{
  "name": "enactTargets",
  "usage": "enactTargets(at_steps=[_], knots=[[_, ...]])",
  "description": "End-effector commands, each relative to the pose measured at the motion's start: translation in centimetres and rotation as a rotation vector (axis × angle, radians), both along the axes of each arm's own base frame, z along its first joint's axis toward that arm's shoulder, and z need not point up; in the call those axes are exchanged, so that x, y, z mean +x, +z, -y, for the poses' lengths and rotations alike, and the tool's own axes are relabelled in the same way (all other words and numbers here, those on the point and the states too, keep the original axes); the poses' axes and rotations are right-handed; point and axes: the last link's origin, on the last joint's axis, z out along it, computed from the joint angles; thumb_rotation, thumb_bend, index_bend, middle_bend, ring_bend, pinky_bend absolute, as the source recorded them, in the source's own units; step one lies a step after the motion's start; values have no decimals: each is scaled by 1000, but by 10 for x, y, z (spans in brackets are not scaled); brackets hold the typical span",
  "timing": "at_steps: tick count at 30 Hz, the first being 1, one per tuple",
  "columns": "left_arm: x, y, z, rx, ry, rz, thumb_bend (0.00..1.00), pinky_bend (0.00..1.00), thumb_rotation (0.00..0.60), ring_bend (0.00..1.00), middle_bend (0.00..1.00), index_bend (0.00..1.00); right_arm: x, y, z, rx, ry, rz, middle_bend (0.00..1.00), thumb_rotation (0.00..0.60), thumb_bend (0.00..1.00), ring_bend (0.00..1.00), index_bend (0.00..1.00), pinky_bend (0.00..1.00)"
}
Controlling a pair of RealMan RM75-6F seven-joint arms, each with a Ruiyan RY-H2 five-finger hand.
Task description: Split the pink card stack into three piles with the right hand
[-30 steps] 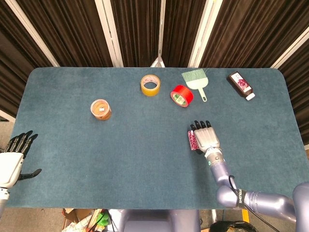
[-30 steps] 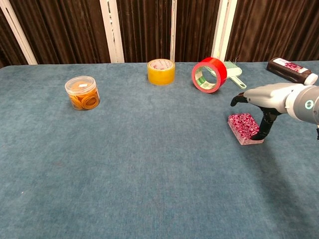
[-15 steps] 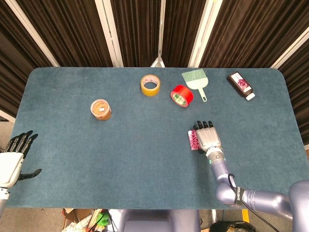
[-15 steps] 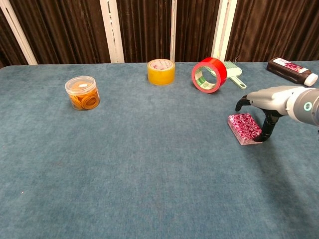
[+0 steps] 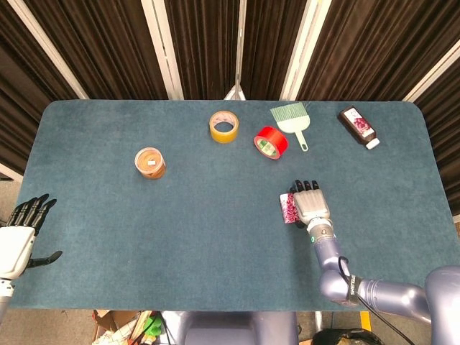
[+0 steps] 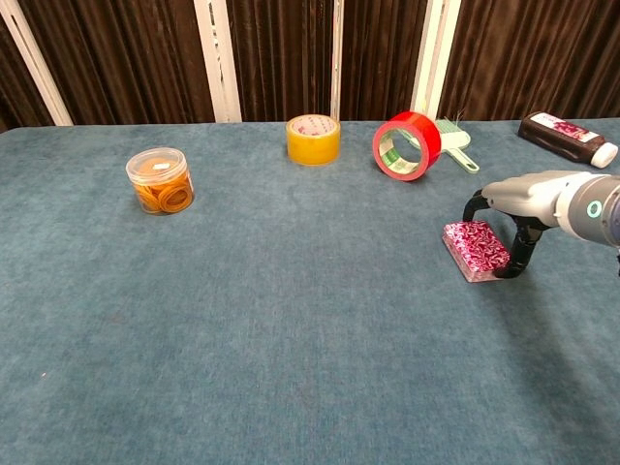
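A wide teal desk (image 5: 215, 215). Right of centre, the right hand (image 6: 518, 208) arches over the right end of the pink card stack (image 6: 475, 249), fingers curled beside its far and right edges; whether it is actually gripped cannot be told. Pinching too low would probably lift every card.

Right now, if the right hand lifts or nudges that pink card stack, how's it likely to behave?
The pink card stack lies flat on the cloth-covered table, so it should not tip or roll. It looks like loose cards, so a sideways nudge would probably shear the top ones off. The right hand arches over its right end; a partial lift there likely splits the stack rather than raising it whole.
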Motion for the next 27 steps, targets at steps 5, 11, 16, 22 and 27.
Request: enactTargets(at_steps=[5, 11, 16, 22, 27], knots=[[0, 0, 0, -1, 2, 0, 60, 61, 600, 0, 0, 0, -2, -1, 1, 0, -11, 1, 3, 600, 273, 0, 250, 0], [0, 0, -1, -1, 2, 0, 60, 61, 600, 0, 0, 0, -1, -2, 0, 0, -6, 6, 46, 600, 273, 0, 325, 0], [0, 0, -1, 0, 3, 0, 60, 61, 600, 0, 0, 0, 1, -2, 0, -5, 1, 18, 95, 600, 272, 0, 433, 0], [0, 0, -1, 1, 2, 1, 60, 61, 600, 0, 0, 0, 2, 1, 0, -18, 10, 37, 128, 600, 315, 0, 508, 0], [-1, 0, -1, 0, 3, 1, 60, 61, 600, 0, 0, 0, 2, 8, 1, -34, 15, 40, 138, 600, 324, 0, 539, 0]])
